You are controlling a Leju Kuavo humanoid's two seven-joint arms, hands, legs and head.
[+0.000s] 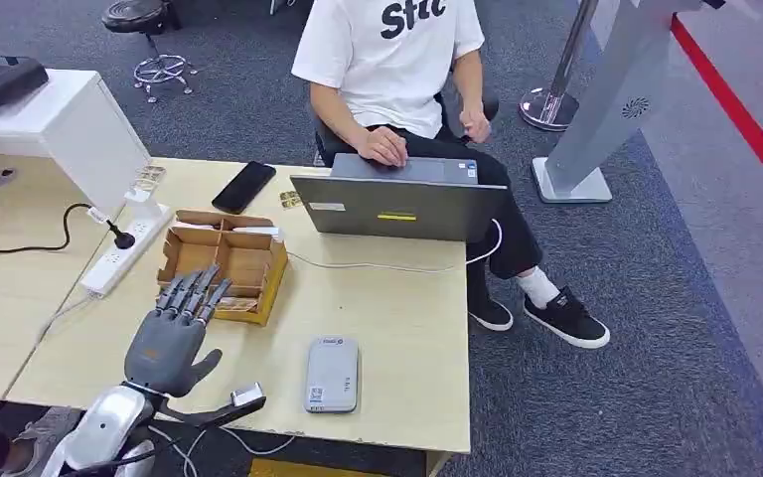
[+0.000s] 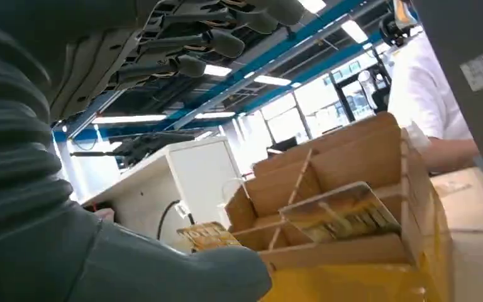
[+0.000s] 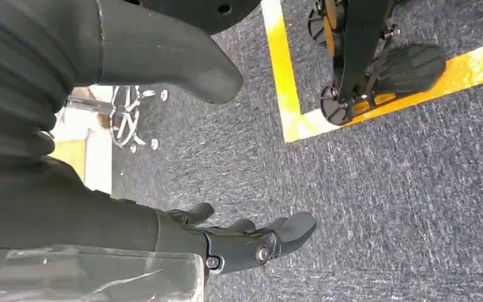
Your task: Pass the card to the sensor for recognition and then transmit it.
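The left robot hand (image 1: 171, 336) hovers over the worktop (image 1: 387, 328) at about 7 o'clock in the head view, fingers (image 1: 194, 290) spread wide and straight, their tips over the near edge of the cardboard box (image 1: 225, 260); it holds nothing. In the left wrist view a card (image 2: 341, 211) with a yellowish printed face lies tilted in a near compartment of the divided box, and the corner of another card (image 2: 209, 235) shows at the box's near side, just past the thumb (image 2: 182, 270). The grey sensor (image 1: 332, 374) lies flat on the worktop at 6 o'clock, beside the left robot hand and apart from the box. A laptop (image 1: 397, 204) stands at 12 o'clock with a person (image 1: 397, 70) in a white shirt seated behind it, one hand on its keyboard. A black phone (image 1: 243, 186) lies at 11 o'clock, a white power strip (image 1: 124, 250) at 9 o'clock. The right robot hand (image 3: 239, 242) hangs over grey carpet (image 3: 383, 189), fingers loosely apart, nothing in it
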